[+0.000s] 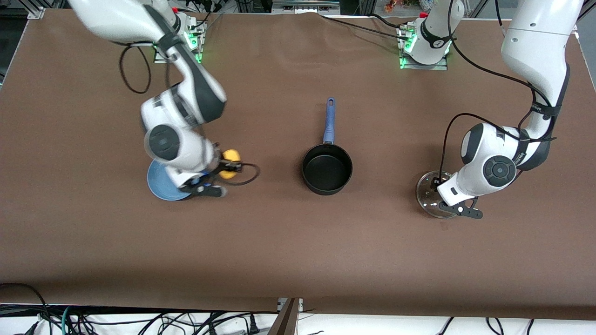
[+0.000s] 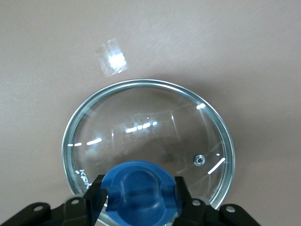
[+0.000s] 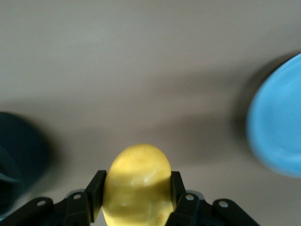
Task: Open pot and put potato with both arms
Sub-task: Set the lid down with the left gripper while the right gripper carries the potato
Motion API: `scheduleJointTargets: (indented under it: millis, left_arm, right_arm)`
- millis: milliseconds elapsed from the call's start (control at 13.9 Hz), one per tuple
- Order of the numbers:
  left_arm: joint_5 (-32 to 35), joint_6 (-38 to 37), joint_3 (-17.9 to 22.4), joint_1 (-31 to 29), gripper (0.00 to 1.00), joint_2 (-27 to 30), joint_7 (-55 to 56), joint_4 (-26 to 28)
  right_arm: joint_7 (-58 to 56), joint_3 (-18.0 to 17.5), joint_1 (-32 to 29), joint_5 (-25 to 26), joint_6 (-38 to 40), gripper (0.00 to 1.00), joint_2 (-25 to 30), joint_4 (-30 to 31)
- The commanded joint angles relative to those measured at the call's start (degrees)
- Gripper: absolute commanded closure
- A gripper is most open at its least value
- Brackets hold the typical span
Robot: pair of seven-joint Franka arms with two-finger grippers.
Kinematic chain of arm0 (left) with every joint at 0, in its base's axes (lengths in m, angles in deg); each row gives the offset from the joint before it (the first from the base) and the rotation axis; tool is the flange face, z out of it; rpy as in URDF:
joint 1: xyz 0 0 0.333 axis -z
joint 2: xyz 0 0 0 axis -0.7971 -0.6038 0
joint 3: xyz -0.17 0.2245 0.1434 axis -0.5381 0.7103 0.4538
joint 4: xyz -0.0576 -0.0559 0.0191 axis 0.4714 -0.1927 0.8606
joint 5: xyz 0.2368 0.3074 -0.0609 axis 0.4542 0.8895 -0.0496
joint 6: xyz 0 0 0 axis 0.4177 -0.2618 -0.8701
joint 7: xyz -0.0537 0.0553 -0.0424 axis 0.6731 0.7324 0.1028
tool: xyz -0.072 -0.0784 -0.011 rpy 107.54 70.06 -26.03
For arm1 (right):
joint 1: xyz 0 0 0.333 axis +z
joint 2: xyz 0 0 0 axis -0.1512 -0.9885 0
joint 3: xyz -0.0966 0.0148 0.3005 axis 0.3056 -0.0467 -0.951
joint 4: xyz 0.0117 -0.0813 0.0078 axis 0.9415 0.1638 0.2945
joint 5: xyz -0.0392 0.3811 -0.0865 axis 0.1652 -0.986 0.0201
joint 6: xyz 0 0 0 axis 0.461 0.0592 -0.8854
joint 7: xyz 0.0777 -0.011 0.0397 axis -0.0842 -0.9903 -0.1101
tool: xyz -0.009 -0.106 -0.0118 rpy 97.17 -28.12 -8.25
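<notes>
My tabletop (image 1: 298,242) is covered edge to edge in a brown cloth, slightly rippled near its top edge in the front view. Two metal mounting plates (image 1: 423,63) sit along that edge, each glowing with small green lights. Below the cloth's near edge runs a pale floor strip littered with black cables (image 1: 195,323), and a dark wooden post (image 1: 286,318) rises at the middle. Overhead light throws soft shadows and a bright patch (image 2: 113,61) onto the cloth.

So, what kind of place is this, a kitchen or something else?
Probably a robotics lab, not a kitchen: two arms are bolted to a brown-covered table, loose cables trail below its edge, and the only cookware is one pot and a glass lid.
</notes>
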Motion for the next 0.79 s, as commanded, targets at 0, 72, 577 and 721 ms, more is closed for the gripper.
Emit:
scheduleJointTargets:
  millis: [0, 72, 577, 721]
  left_arm:
    - [1.7, -0.4, -1.1, -0.7, 0.00, 1.8, -0.9, 0.3]
    - [1.7, -1.0, -1.2, -0.8, 0.00, 2.6, -0.7, 0.0]
    - [-6.4, -19.6, -3.9, -0.6, 0.00, 18.8, -0.7, -6.0]
    - [-7.8, -26.3, -4.1, -0.6, 0.00, 22.6, -0.7, -9.5]
  right_arm:
    - [14.8, 0.4, 8.8, -0.1, -0.1, 0.90, -5.9, -10.0]
    - [19.5, 0.4, 11.1, -0.1, -2.2, 0.90, -8.1, -12.7]
    - [29.6, 0.4, 17.0, -0.2, -26.5, 0.90, -15.8, -14.4]
    - [29.6, 0.4, 17.4, -0.2, -29.2, 0.90, -17.0, -14.4]
